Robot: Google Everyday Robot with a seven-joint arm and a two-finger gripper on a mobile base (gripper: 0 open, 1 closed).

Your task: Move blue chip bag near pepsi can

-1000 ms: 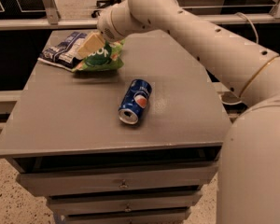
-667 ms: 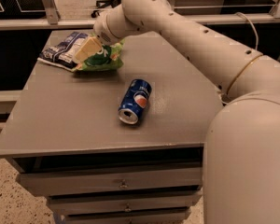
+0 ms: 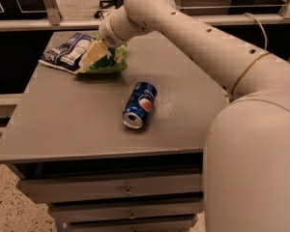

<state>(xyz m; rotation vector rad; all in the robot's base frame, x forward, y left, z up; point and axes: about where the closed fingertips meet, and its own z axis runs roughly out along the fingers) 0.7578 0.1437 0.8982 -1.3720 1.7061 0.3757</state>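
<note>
We see cream-coloured robot gripper (image 3: 93, 54) at back-left of grey flat tabletop (image 3: 63, 124), low over bright green chip bag (image 3: 111, 63), its tip at edge of crinkly dark navy-blue chip bag (image 3: 63, 52). We cannot tell whether gripper is open, closed or gripping. Navy bag lies flat at table's back-left corner, touching green bag. Blue aluminium pepsi can (image 3: 139, 104) lies on its side mid-table, silver end toward us, well apart from navy bag.
</note>
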